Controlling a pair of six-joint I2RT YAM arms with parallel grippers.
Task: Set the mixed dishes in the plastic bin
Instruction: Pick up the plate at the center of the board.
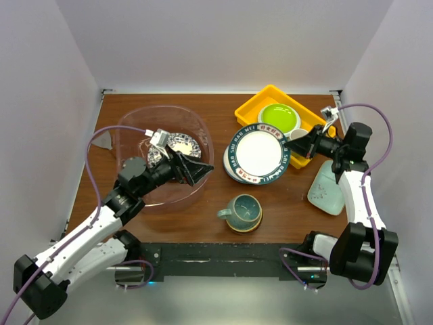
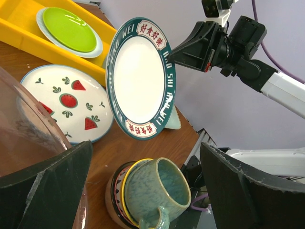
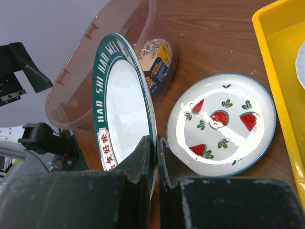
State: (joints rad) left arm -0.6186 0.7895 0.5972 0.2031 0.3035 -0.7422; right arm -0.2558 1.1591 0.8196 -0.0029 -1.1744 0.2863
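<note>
White walls [image 1: 223, 40] close in on three sides of a brown wooden table [image 1: 223, 105]. On its left part sits the big see-through, faintly pink plastic bin [image 1: 128, 135], round-sided. A speckled patterned dish [image 1: 179, 143] lies on its floor.

The left gripper [image 1: 199, 169] hangs over the bin's near right rim with its black jaws spread wide and nothing between them.

The right gripper [image 3: 153, 143] reaches in from the far right, and its jaws are pinched together on the edge of the round white plate with the dark green lettered rim [image 1: 258, 154]. That plate is held roughly level in the air, out over the middle of the table just right of the bin. Beneath and beside it lies a white plate painted with red watermelon slices and edged in blue [image 3: 224, 124], flat on the wood. The raised plate is clear of the things below it.

Toward the near edge, in front of the two plates, a teal glazed mug [image 1: 243, 208] stands upright on a small round dish with a yellow rim [image 2: 119, 191]. At the far right, beside the right arm, lies a pale mint squarish dish [image 1: 328, 189].

At the back right is a yellow rectangular tray [image 1: 254, 108] holding a lime-green plate [image 1: 279, 117].
</note>
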